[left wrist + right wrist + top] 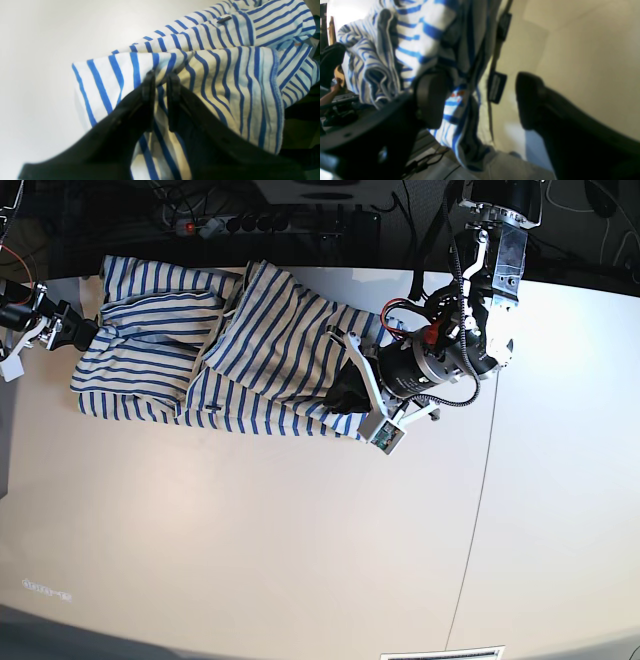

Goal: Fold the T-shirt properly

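The T-shirt [250,350], white with thin blue stripes, lies crumpled and partly folded along the table's far side. My left gripper [348,392] is at the shirt's right edge. In the left wrist view its fingers [148,82] are closed on a fold of the T-shirt [225,75], and a small dark tag [224,19] shows farther off. My right gripper [88,330] is at the shirt's left edge. In the right wrist view its gripper [480,100] stands wide open, with the bunched T-shirt [415,50] lying against one finger [431,100].
The white table [250,530] has a seam [488,470] on the right. A power strip [270,222] and cables lie beyond the far edge. A cable with dark blocks [497,87] shows behind the cloth in the right wrist view.
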Robot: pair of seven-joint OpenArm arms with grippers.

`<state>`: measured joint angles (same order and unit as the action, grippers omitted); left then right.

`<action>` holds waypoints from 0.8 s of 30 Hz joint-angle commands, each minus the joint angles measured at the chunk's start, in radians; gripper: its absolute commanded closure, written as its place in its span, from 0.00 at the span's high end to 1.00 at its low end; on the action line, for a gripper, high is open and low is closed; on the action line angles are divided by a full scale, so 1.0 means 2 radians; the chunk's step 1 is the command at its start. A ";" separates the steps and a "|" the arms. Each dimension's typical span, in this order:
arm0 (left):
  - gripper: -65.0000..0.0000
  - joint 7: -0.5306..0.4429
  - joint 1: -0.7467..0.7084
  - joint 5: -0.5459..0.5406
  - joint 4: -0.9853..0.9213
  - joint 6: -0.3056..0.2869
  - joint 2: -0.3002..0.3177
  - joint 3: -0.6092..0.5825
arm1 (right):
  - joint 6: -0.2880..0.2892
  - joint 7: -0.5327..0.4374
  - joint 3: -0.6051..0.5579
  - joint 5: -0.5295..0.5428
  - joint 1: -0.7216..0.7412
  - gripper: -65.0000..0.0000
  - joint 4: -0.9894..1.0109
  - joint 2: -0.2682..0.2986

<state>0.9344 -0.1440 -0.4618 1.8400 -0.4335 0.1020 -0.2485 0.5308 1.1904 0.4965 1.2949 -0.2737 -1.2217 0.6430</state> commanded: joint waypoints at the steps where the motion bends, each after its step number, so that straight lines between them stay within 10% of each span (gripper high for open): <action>1: 0.13 -0.011 0.006 -0.007 0.009 0.002 -0.001 0.000 | 0.035 0.009 -0.004 0.000 0.000 0.68 -0.002 0.010; 24: 0.13 -0.007 0.007 -0.011 0.009 0.002 -0.001 0.000 | 0.034 0.063 -0.072 -0.006 -0.001 0.68 -0.002 0.062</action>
<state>0.9382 -0.1432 -0.4660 1.8400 -0.4335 0.1020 -0.2485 0.5308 1.2991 0.3508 1.3258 -0.2714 -1.2255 0.7448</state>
